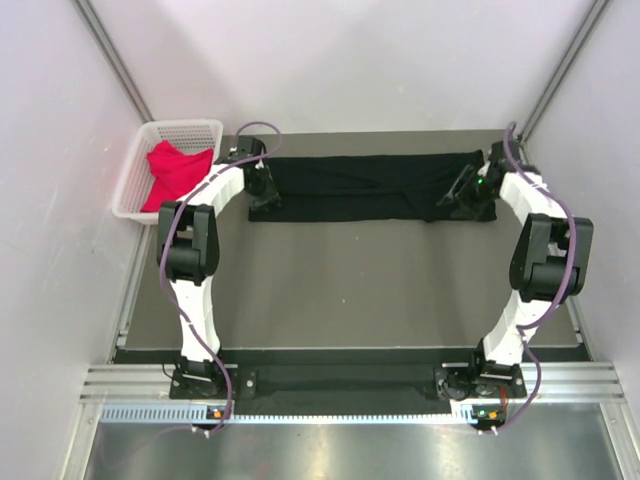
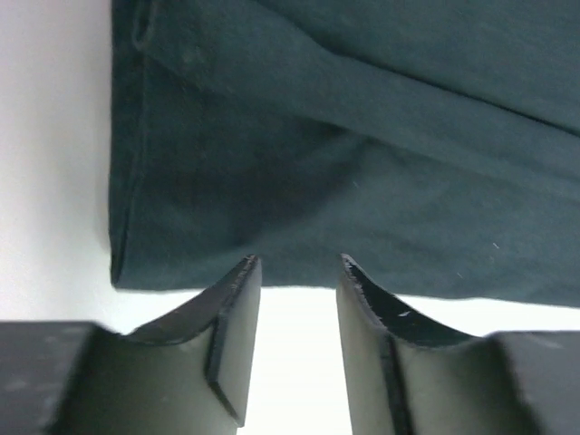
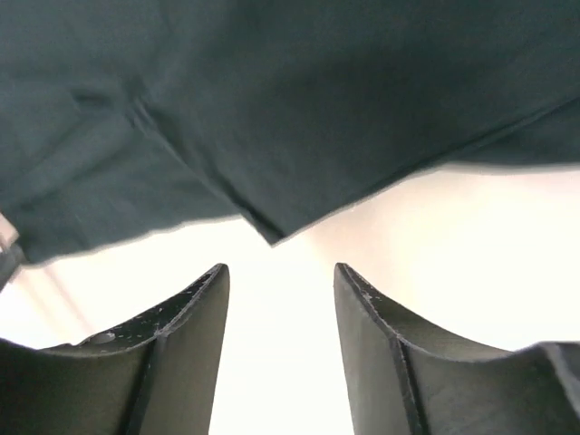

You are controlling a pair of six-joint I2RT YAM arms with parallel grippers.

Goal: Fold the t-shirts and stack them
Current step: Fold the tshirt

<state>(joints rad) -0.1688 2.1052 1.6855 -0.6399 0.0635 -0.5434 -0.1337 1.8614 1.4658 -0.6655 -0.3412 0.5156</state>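
Observation:
The black t-shirt (image 1: 365,185) lies folded into a long band across the far part of the table. My left gripper (image 1: 262,198) is open at its left end, fingertips at the near hem (image 2: 299,263); the cloth (image 2: 344,154) fills the left wrist view. My right gripper (image 1: 452,200) is open at the shirt's right end, just short of a cloth corner (image 3: 272,231); nothing is between its fingers (image 3: 281,272). The red-pink t-shirt (image 1: 178,170) lies bunched in the white basket (image 1: 140,165) at the far left.
The basket stands off the table's far left corner against the left wall. Grey table surface (image 1: 350,290) stretches between the shirt and the arm bases. Walls close in on the left, right and back.

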